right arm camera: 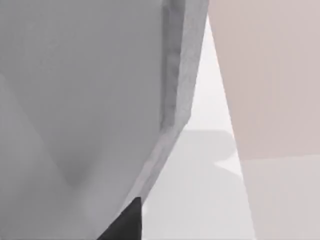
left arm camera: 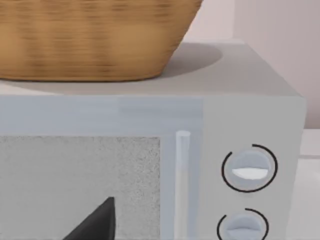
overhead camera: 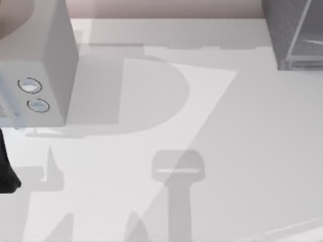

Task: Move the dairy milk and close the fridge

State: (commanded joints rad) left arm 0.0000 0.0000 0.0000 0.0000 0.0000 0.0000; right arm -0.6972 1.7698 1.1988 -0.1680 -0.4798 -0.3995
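The fridge (overhead camera: 282, 30), a dark grey speckled cabinet with a pale glassy panel (overhead camera: 309, 35), stands at the table's far right corner. In the right wrist view its pale grey panel (right arm camera: 90, 100) and lighter edge (right arm camera: 180, 90) loom very close, and a dark tip of my right gripper (right arm camera: 125, 222) sits just before them. The dairy milk is out of view. A dark tip of my left gripper (left arm camera: 95, 222) hangs in front of the microwave's speckled window (left arm camera: 75, 185). Part of my left arm (overhead camera: 7, 171) shows at the table's left edge.
A light grey microwave (overhead camera: 40, 65) with two round dials (overhead camera: 30, 85) stands at the far left. A woven basket (left arm camera: 90, 40) rests on top of it. The white table (overhead camera: 227, 151) stretches between the two appliances, crossed by shadows. A pink wall (right arm camera: 270, 75) lies behind.
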